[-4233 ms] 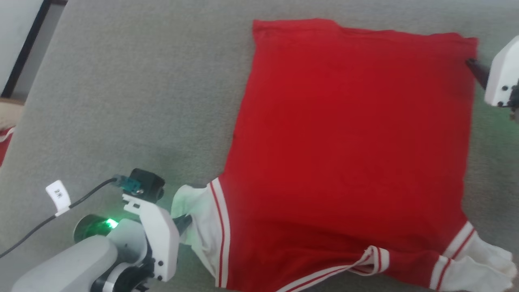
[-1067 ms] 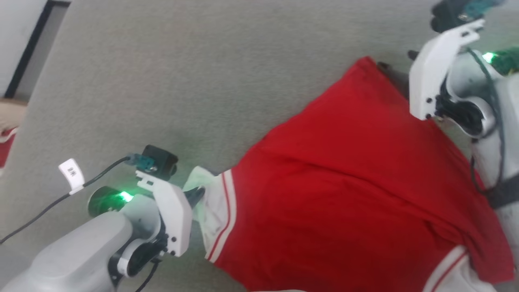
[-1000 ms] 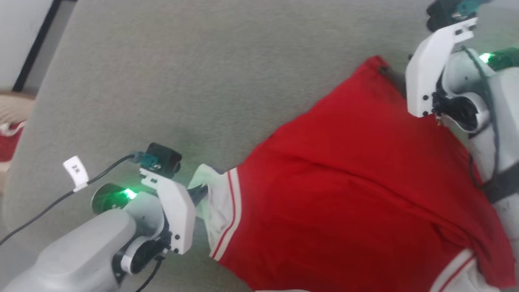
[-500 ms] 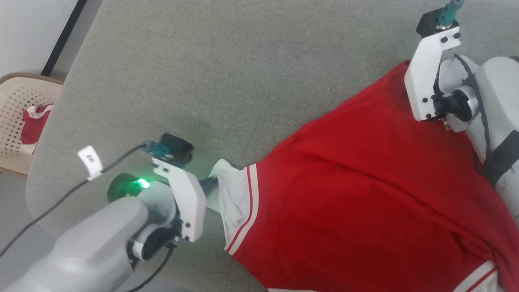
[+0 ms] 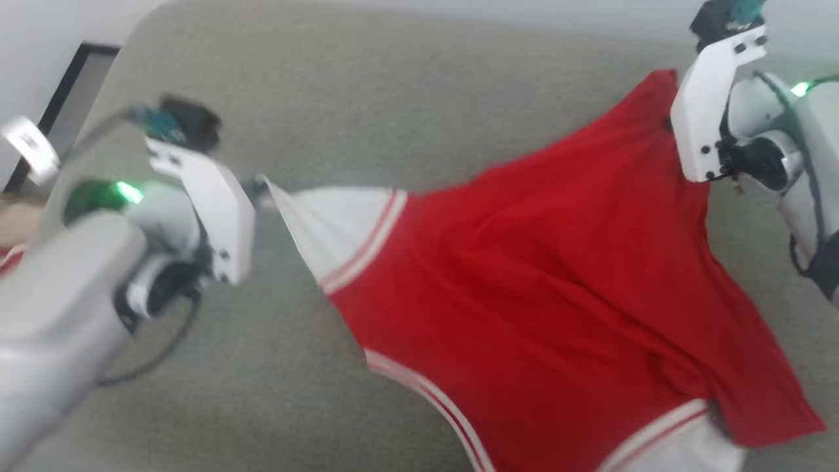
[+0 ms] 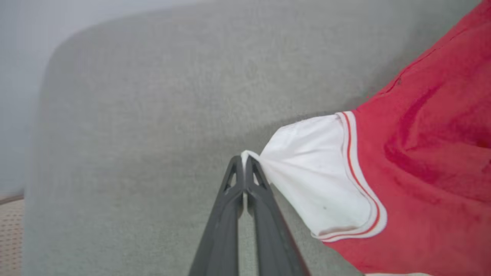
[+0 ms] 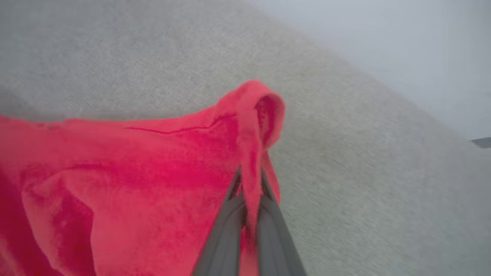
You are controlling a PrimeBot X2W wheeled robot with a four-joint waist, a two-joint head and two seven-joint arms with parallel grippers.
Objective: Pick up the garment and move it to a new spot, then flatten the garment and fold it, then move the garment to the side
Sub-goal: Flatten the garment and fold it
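The garment [image 5: 550, 282], a red T-shirt with white sleeves and striped trim, hangs stretched between my two arms above the grey table top. My left gripper [image 6: 244, 163] is shut on the tip of a white sleeve [image 6: 318, 172]; in the head view that gripper [image 5: 259, 190] is at the left. My right gripper [image 7: 250, 174] is shut on a bunched red corner of the garment [image 7: 253, 115]; its white housing [image 5: 704, 111] sits at the upper right of the head view. A second white sleeve [image 5: 682, 446] droops at the bottom right.
A wide grey fabric surface [image 5: 367, 98] lies under the garment, with a rounded far-left corner. A pale wall [image 5: 52, 26] and a dark strip [image 5: 72, 85] are beyond it at the upper left. A black cable [image 5: 157, 354] loops below my left arm.
My right gripper has shut on the red corner. Both arms have lifted and pulled apart, raising the garment off the surface and stretching the white sleeve out to the left. The head camera has shifted.
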